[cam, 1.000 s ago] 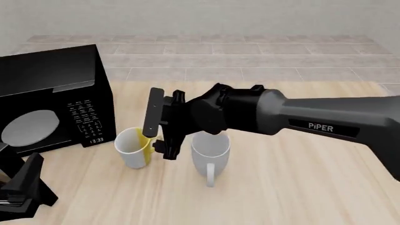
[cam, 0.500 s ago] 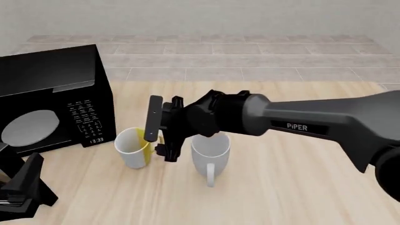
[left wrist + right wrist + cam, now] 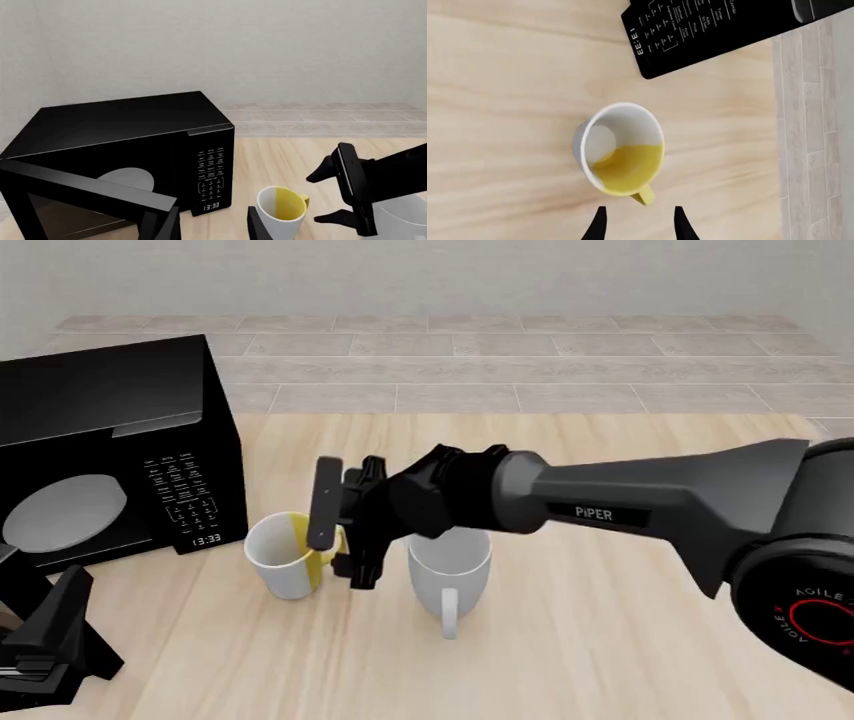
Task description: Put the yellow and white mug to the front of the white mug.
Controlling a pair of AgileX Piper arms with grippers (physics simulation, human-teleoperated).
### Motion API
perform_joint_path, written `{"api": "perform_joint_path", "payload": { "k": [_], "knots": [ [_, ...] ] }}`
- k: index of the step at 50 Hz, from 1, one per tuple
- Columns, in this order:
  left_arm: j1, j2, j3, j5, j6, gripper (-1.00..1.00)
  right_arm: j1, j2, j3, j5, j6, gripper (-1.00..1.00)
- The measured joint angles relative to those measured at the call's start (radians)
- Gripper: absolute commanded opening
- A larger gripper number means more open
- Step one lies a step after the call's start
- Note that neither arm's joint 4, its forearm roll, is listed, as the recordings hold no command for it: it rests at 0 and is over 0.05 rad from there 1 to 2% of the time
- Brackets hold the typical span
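Wooden tabletop (image 3: 641, 630) is carrying the white mug (image 3: 449, 565), with the yellow and white mug (image 3: 286, 554) standing just left of it. Between them the right gripper (image 3: 339, 531) is hovering with its jaws spread apart, gripping nothing, fingertips (image 3: 599, 220) flanking the yellow handle.

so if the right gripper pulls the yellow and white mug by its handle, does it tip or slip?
The yellow and white mug looks rigid and glossy, so its small handle may slip between the right gripper fingers. Upright on a flat base, it probably slides rather than rolls; an off-centre handle pull could twist it.

The right arm is extended leftward across the front view, its gripper (image 3: 336, 528) held with fingers (image 3: 598, 226) parted. The left gripper (image 3: 47, 640) is kept low at the near left.
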Motion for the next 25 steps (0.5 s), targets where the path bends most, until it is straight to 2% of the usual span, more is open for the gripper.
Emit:
{"api": "perform_joint_path", "payload": {
  "k": [25],
  "knots": [
    [0.0, 0.0, 0.0, 0.0, 0.0, 1.0, 0.004, 0.055, -0.02, -0.02, -0.006, 1.0]
  ]
}}
